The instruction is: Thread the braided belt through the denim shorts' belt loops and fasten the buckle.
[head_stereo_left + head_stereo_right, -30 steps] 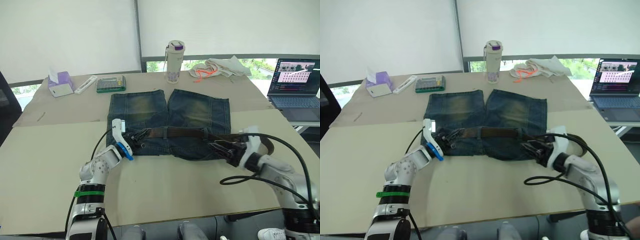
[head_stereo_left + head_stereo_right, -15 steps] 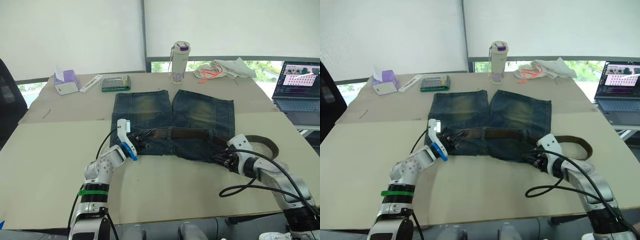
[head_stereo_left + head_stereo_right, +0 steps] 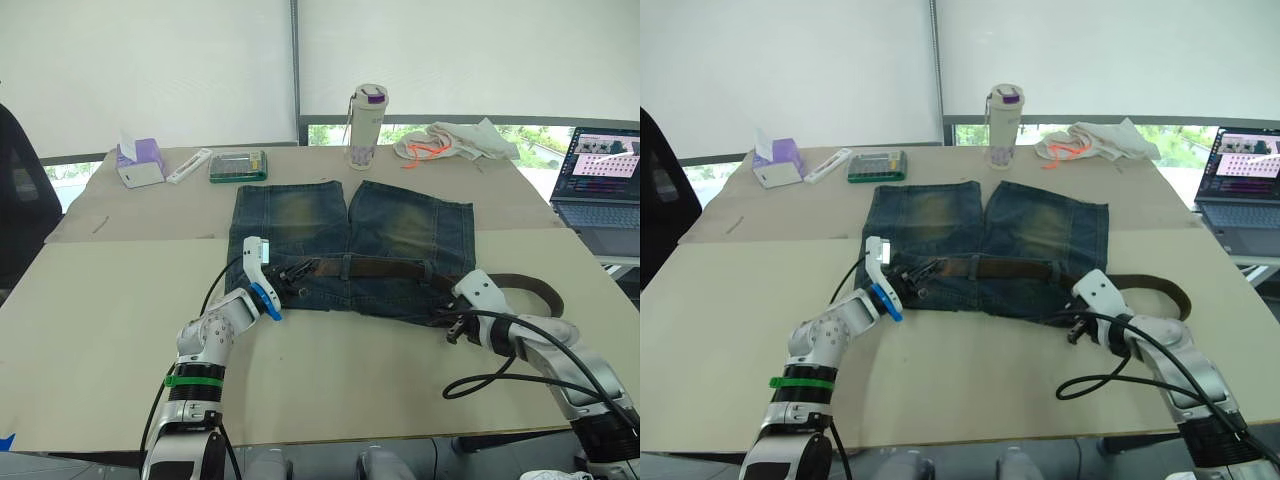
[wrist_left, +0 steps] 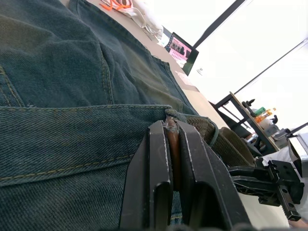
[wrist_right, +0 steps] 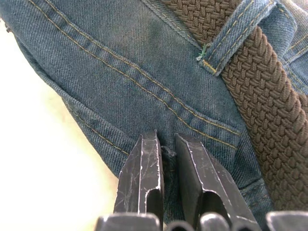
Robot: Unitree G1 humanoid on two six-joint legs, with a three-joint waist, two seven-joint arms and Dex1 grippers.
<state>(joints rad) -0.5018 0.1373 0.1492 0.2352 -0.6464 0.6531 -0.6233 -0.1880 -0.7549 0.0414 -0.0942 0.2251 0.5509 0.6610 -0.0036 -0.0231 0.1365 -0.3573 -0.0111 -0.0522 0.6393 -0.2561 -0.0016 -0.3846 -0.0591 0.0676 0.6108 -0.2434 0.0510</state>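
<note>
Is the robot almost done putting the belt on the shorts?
Partly. The braided belt already runs under a belt loop across the denim shorts. The left gripper pinches one belt end; the right gripper pinches the denim edge. Fastening remains: the other end trails loose.

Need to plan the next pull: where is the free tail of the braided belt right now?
In the left eye view, the braided belt runs along the denim shorts waistband; its tail loops onto the table on the robot's right, past the right gripper.
</note>
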